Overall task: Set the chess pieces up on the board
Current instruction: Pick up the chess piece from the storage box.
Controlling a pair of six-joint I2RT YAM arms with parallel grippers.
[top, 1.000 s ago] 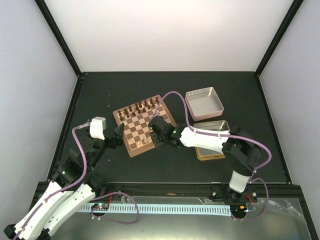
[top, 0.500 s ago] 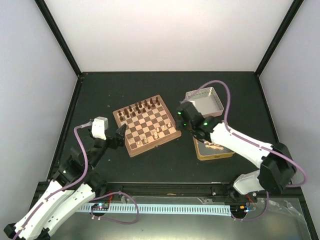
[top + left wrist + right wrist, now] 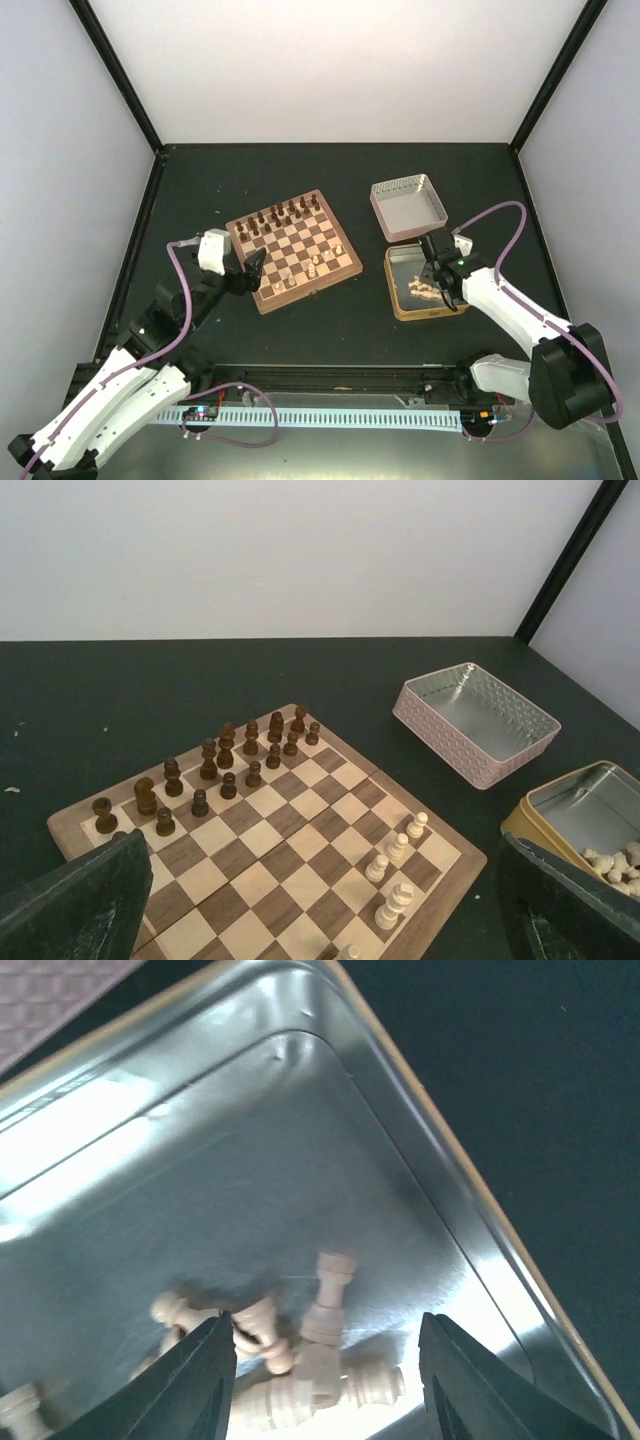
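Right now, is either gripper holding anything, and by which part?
Nothing held. Left gripper open by the board; right gripper open over pieces in tin.

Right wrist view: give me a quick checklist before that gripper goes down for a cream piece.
1. Right gripper jaws apart and empty: ok.
2. It hangs over the gold tin: ok.
3. One cream piece lying apart from the others: not ok, they touch and overlap.
4. Free squares on the board: ok.
5. Left gripper open and empty: ok.
6. Left gripper clear of the board's edge: cannot tell.
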